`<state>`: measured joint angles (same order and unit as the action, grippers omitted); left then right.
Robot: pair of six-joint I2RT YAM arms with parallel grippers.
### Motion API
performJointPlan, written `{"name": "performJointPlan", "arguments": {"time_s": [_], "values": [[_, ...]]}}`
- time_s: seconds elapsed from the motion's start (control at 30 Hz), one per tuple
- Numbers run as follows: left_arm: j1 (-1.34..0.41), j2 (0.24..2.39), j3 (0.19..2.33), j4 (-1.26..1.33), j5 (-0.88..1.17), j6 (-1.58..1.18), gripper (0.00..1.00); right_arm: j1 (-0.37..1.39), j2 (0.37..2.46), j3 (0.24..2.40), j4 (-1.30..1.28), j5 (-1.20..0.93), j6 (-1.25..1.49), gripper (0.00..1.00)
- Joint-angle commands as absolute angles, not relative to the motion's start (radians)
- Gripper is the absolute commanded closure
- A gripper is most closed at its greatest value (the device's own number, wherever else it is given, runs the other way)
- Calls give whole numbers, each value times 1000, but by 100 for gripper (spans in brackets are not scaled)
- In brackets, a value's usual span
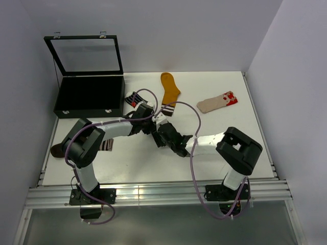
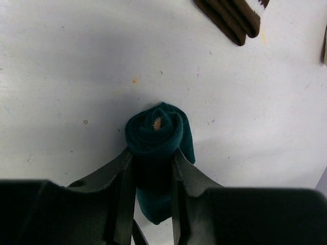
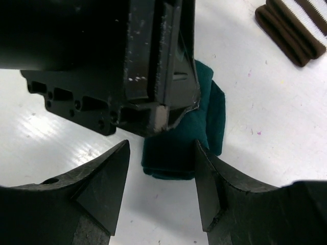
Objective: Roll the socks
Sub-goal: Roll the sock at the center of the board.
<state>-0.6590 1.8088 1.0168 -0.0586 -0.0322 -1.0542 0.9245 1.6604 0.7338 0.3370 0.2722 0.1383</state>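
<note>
The teal sock (image 2: 156, 130) is wound into a tight roll near the middle of the bench (image 1: 143, 163). It is pinched between the left fingers (image 2: 122, 194), which stand narrow against its sides. The right fingers (image 3: 104, 189) stand wide, one on each side of the roll's end, not squeezing it. From the roll, the mustard sock (image 1: 169, 88) lies at 12 o'clock, the beige sock (image 1: 217, 102) at 2, the striped sock (image 1: 134, 98) at 11 and the black case (image 1: 89, 97) at 10.
</note>
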Motion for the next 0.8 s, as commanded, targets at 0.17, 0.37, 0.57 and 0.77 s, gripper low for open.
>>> {"name": "performJointPlan", "arguments": {"time_s": [0.17, 0.37, 0.57, 0.77], "values": [[-661, 1841, 1026, -126, -63, -1014, 76, 953, 1785, 796, 327, 422, 109, 44], [-661, 1839, 1026, -118, -57, -1014, 73, 945, 1807, 781, 302, 382, 152, 77], [-661, 1802, 1006, -92, -67, -1023, 43, 842, 1741, 720, 319, 166, 253, 100], [-661, 1721, 960, -58, -104, -1046, 26, 697, 1735, 683, 394, -174, 360, 100]]}}
